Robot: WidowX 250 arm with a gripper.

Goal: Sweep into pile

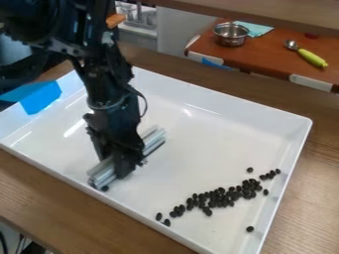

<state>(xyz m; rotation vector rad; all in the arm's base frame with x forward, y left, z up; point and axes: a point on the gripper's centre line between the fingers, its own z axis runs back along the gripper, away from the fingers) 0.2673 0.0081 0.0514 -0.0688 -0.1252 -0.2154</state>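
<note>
The black gripper (126, 161) points down into the left half of the white tray (189, 126), shut on a silver ribbed metal bar (100, 173). The bar lies at a slant low over or on the tray floor, its ends sticking out on both sides of the fingers. Dark beans (215, 198) form a long slanting band in the tray's lower right, apart from the bar. A few single beans lie off the band, one near the right wall and one above the band. A dark spot shows by the bar's lower left end.
Blue tape (41, 97) covers the tray's left rim. The tray walls rise around the work area on a wooden table (39, 186). Behind, a reddish-brown surface holds a metal pot (231, 34), a teal cloth (255, 29) and a green-handled scoop (311, 58).
</note>
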